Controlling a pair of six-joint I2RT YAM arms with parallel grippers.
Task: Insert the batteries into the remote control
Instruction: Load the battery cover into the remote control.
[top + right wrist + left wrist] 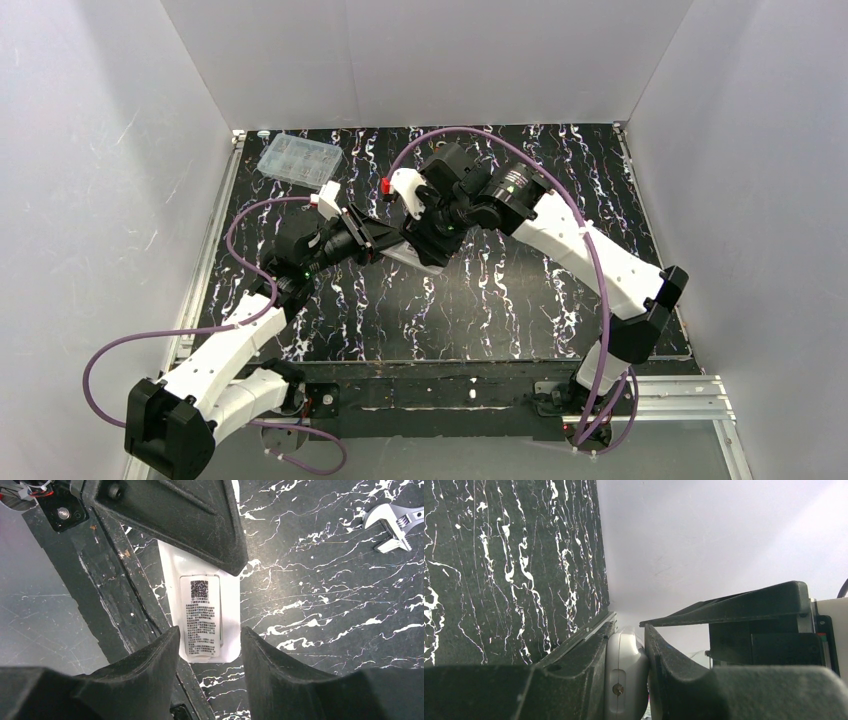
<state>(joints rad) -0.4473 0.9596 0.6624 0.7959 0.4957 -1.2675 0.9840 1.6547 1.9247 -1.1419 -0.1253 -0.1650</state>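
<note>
The remote control is a slim white body, back side up, with a printed label and a QR code on its battery cover. My left gripper is shut on one edge of the remote control, holding it just above the dark marbled table. One of the left fingers covers the remote's far end. My right gripper hangs open over the near end, a finger on each side and not touching it. In the top view both grippers meet at the remote control mid-table. The batteries are out of view.
A clear plastic compartment box lies at the table's back left corner. A silver adjustable wrench rests on the table to the right of the remote. White walls enclose the table on three sides.
</note>
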